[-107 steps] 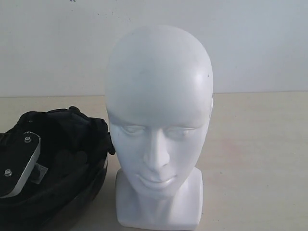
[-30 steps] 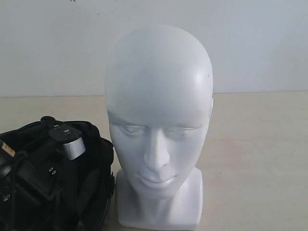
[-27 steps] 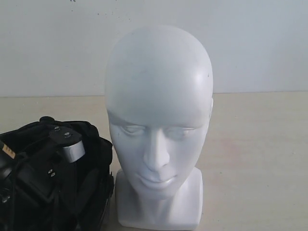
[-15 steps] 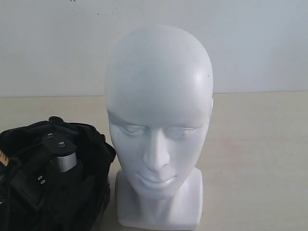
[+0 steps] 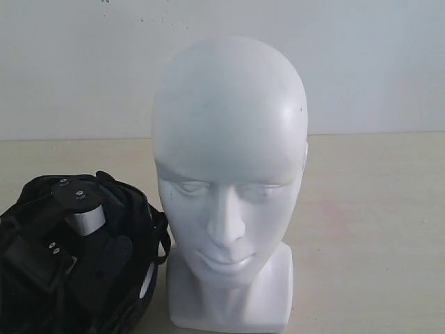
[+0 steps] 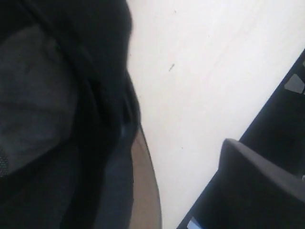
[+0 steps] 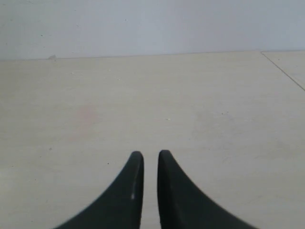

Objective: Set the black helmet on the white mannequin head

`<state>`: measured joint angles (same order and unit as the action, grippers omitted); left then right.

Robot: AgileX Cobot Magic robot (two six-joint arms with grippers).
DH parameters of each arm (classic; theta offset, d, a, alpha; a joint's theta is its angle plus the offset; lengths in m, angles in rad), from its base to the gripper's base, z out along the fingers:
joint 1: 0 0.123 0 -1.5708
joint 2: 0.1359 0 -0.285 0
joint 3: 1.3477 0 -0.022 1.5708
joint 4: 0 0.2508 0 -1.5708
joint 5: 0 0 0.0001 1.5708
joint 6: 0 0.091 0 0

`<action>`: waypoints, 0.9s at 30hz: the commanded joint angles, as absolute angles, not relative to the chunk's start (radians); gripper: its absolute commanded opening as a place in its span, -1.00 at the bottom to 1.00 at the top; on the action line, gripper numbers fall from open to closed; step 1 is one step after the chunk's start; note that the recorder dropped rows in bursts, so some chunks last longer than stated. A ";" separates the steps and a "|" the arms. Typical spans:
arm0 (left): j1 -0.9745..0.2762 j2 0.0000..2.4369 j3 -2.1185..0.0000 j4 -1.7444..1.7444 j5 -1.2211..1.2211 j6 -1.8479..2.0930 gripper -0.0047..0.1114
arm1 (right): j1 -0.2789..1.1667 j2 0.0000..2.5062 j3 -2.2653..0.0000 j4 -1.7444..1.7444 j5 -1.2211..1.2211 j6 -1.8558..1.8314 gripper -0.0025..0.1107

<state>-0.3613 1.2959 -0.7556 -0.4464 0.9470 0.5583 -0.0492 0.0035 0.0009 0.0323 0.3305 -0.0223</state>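
Moved: left arm's (image 5: 42,257) silver joint (image 5: 85,217) sits further left over the helmet (image 5: 135,212) than 1 second ago; head (image 5: 229,139) has not shifted.
Helmet: on the table (image 5: 361,229), opening upward, just beside the head on the left of the exterior view.
Head: upright, bare, face toward the exterior camera.
Left gripper (image 6: 155,143): jaws spread wide open; 1 finger (image 6: 257,191) shows, clear of the helmet rim with bare table between; the other is out of sight.
Right gripper (image 7: 150,155): 2 fingers drawn almost together, nothing between them, low over bare table.
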 commanded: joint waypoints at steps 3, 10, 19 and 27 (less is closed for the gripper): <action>-0.370 1.296 -0.756 -0.436 0.876 0.549 0.39 | -0.050 0.000 0.000 0.031 0.322 -0.021 -0.75; -0.370 1.347 -0.752 -0.340 0.863 0.576 0.39 | -0.050 0.000 0.000 0.031 0.322 -0.021 -0.75; -0.370 1.398 -0.746 -0.288 0.833 0.574 0.39 | -0.050 0.000 0.000 0.031 0.322 -0.021 -0.75; -0.370 1.482 -0.673 -0.248 0.721 0.572 0.27 | -0.050 0.000 0.000 0.031 0.322 -0.021 -0.75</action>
